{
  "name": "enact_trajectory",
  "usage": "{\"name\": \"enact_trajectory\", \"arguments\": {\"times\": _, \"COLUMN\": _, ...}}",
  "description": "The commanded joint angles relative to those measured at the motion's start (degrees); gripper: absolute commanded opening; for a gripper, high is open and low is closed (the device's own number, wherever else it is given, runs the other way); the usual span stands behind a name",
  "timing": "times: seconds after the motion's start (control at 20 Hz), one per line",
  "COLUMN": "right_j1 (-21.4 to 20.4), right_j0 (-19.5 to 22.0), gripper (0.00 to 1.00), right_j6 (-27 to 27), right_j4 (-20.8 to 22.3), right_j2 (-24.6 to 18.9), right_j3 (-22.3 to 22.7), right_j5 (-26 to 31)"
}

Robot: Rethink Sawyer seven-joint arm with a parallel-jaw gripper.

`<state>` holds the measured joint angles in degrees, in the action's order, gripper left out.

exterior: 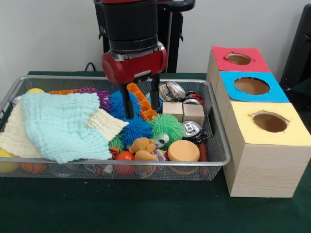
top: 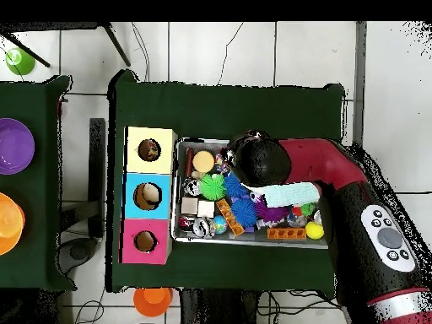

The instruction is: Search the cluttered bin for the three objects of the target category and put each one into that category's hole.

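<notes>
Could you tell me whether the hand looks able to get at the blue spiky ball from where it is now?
Probably yes: the open hand hangs right above the blue spiky ball, which lies uncovered.

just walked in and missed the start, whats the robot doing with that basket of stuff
The red and black arm is reaching down into the wire bin, which is crowded with toys, cans, wooden blocks and cloths. Its gripper is open, with fingers on either side of an orange plastic piece, above a blue spiky ball. It holds nothing yet. Beside the bin stand three boxes with holes, red, blue and yellow; something shows in the blue and yellow ones.
</notes>
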<state>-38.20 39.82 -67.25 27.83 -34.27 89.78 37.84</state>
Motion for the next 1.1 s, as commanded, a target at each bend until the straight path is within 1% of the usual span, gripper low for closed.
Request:
{"name": "enact_trajectory", "arguments": {"times": 0.05, "right_j1": 3.45, "right_j0": 0.22, "gripper": 1.0, "right_j6": 9.77, "right_j4": 3.89, "right_j2": -2.11, "right_j3": -1.27, "right_j5": 4.58}}
{"name": "enact_trajectory", "arguments": {"times": 0.1, "right_j1": 3.37, "right_j0": 0.03, "gripper": 1.0, "right_j6": 9.87, "right_j4": 4.79, "right_j2": -1.81, "right_j3": -1.74, "right_j5": 3.85}}
{"name": "enact_trajectory", "arguments": {"times": 0.5, "right_j1": 4.83, "right_j0": 0.19, "gripper": 1.0, "right_j6": 9.42, "right_j4": 7.05, "right_j2": -1.57, "right_j3": -2.54, "right_j5": 2.76}}
{"name": "enact_trajectory", "arguments": {"times": 0.9, "right_j1": 6.74, "right_j0": 0.95, "gripper": 1.0, "right_j6": 8.83, "right_j4": 7.27, "right_j2": -2.48, "right_j3": -1.59, "right_j5": 1.5}}
{"name": "enact_trajectory", "arguments": {"times": 1.1, "right_j1": 7.8, "right_j0": 0.43, "gripper": 1.0, "right_j6": 7.99, "right_j4": 7.68, "right_j2": -2.6, "right_j3": -1.74, "right_j5": 0.08}}
